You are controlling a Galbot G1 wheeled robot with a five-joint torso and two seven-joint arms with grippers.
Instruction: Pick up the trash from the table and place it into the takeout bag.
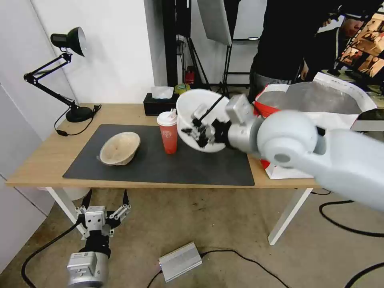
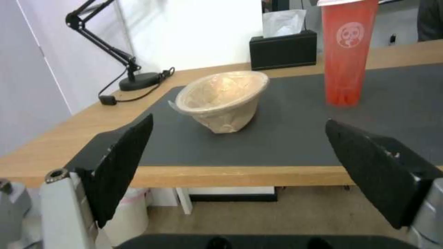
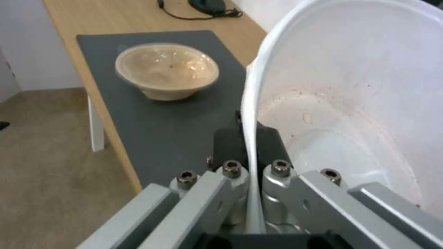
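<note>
Two grippers — right gripper (image 3: 249,145) clamped on white bowl (image 1: 192,108) rim, lifted, left gripper (image 2: 240,162) spread wide, low before table (image 1: 44,160).

The table (image 1: 48,160) carries a dark mat (image 1: 168,168); on it, tan bowl (image 1: 120,149) at 9 o'clock, red cup (image 1: 169,134) centre. Lamp (image 1: 78,114) at 10, tissue box (image 1: 158,105) at 12, takeout bag (image 1: 288,170) at 3.

a black desk lamp (image 1: 68,72) stands at the far left corner, its cord (image 1: 76,126) trailing beside its base. a black tissue box (image 1: 160,102) sits at the back edge with a white tissue sticking up. on the floor lie a silver box (image 1: 180,261) and black cables (image 1: 352,224).
</note>
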